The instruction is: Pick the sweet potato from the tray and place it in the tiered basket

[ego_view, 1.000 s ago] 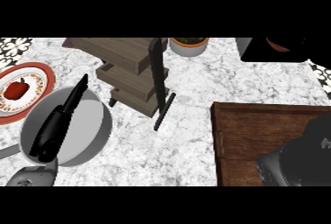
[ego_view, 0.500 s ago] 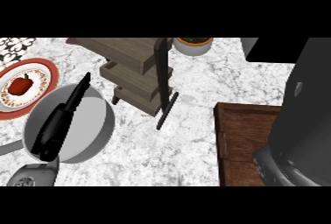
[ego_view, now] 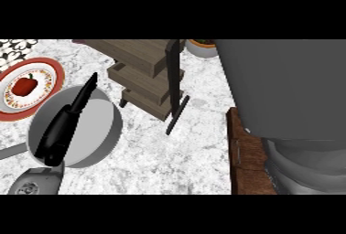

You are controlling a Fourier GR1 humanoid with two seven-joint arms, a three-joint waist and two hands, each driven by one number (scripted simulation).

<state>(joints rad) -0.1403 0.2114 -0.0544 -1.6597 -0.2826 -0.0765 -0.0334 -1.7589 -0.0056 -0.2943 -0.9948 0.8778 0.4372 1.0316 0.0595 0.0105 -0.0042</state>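
Note:
The tiered basket [ego_view: 144, 73] stands at the top middle: stacked wooden tiers on a black post [ego_view: 174, 82]. The brown wooden tray [ego_view: 249, 155] lies at the right, and only its left edge shows. My right forearm [ego_view: 290, 91] is a large grey mass close to the view, covering most of the tray and the right side. No black hand shows at its end. The sweet potato is not visible; it may be hidden under the arm. My left hand shows at the left, over the grey pan.
A grey pan [ego_view: 94, 132] with a grey handle [ego_view: 64, 125] lies at the left. Behind it, a patterned plate [ego_view: 42, 73] holds a red pepper [ego_view: 25, 85]. A small pot [ego_view: 201, 46] stands behind the basket. A grey rounded part [ego_view: 37, 183] shows at the lower left.
The right forearm has risen towards the view and now fills the right side, hiding the dark hand seen over the tray earlier. The counter objects appear shifted slightly right and up.

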